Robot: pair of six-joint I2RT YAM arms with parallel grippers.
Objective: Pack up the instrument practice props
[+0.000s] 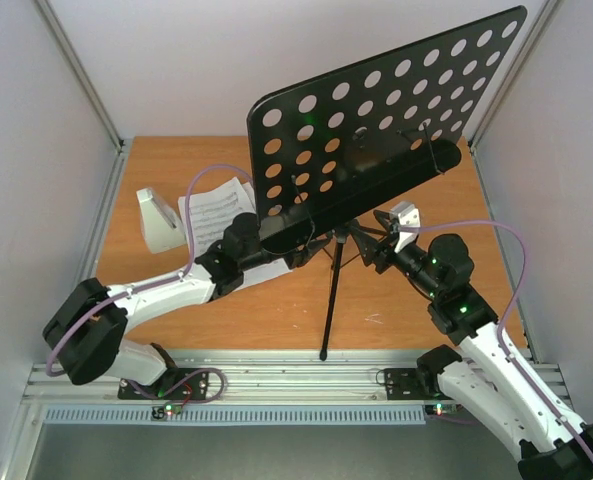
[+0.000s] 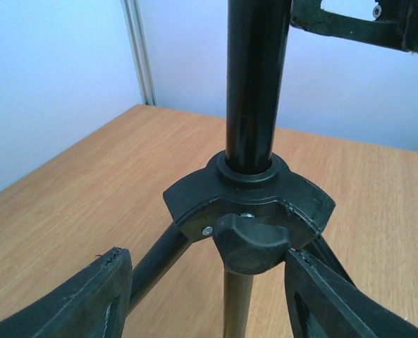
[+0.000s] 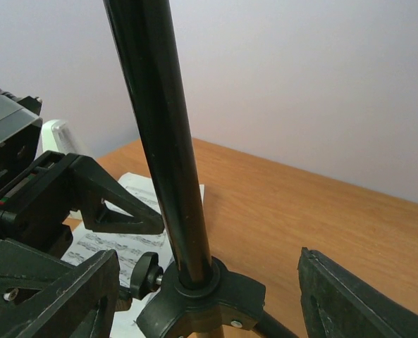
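The black music stand stands on its tripod at the table's middle, its perforated desk tilted over both wrists. My left gripper is open around the locking knob under the tripod hub. Its right finger is against the knob and the left finger is apart from it. My right gripper is open, its fingers on either side of the hub and the pole. Sheet-music pages lie flat at the left, with the pale metronome beside them.
One tripod leg reaches toward the near table edge. Metal frame posts and pale walls close in the table on the left, right and back. One finger of the left gripper shows close to the pole in the right wrist view.
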